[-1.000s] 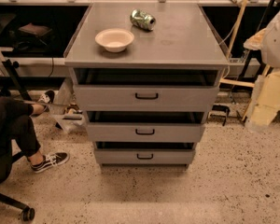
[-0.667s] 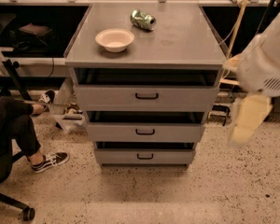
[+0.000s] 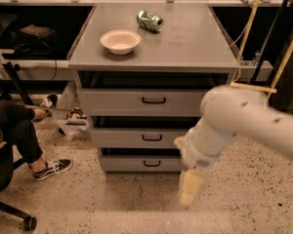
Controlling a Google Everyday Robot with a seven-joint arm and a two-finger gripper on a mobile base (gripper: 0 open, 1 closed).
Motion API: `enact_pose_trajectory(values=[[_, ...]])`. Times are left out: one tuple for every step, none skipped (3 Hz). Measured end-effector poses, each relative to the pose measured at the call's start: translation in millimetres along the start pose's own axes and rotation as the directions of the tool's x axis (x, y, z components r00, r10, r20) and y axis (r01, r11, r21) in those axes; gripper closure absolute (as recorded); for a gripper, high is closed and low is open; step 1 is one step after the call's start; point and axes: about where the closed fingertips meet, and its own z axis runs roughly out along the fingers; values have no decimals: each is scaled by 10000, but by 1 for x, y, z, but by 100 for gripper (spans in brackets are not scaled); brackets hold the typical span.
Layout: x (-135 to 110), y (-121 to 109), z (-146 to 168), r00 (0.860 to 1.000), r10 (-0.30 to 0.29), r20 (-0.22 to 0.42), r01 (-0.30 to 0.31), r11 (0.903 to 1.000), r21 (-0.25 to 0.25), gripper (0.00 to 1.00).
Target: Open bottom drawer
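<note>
Sitting low at the centre of the frame, the bottom drawer [image 3: 127, 164] is not yet pulled out. Its small black handle [image 3: 152, 163] could be missed or slipped from, or the middle drawer [image 3: 122, 138] just above caught instead, should the approach be misjudged. The flat front is turned toward the lower edge of the frame, and the long axis runs left to right. The gripper [image 3: 191, 189] is held just beside the drawer's right end, at lower right; its state cannot be told.
</note>
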Motion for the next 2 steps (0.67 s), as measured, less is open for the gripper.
enact_pose_trajectory(values=[[8,35,137,9994,328,-62,-333,9884,-1482,0],[18,50,240,9955,942,-96,-941,9740,-2060,0]])
